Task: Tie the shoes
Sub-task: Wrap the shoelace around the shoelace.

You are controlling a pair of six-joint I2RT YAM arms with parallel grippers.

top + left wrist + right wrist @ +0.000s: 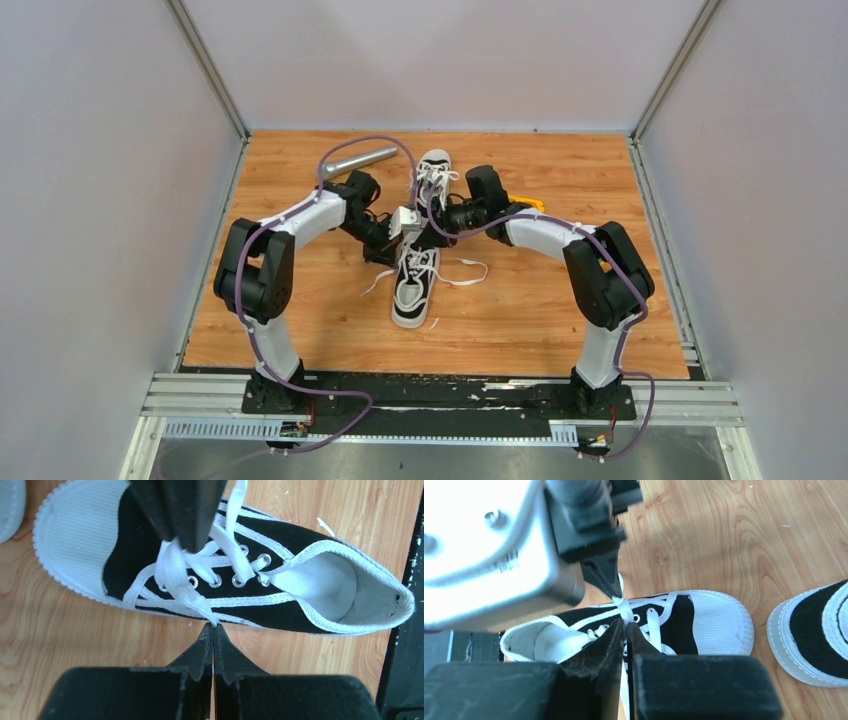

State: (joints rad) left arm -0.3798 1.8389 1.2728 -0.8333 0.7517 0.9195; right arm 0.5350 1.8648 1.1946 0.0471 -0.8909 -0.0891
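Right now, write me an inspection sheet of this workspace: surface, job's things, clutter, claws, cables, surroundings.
Surface: wooden tabletop, a few white specks.
Job's things: near shoe and far shoe lie end to end; near one untied, far one tied in a bow. The lace of the near shoe is pulled up, with loose ends on the wood.
Clutter: grey metal cylinder at the far left.
Claws: left claw shut on the lace; right claw slightly open at the same lace, tips close together.
Cables: purple cables run along both arms.
Surroundings: plain pale walls; metal rail at the near edge.
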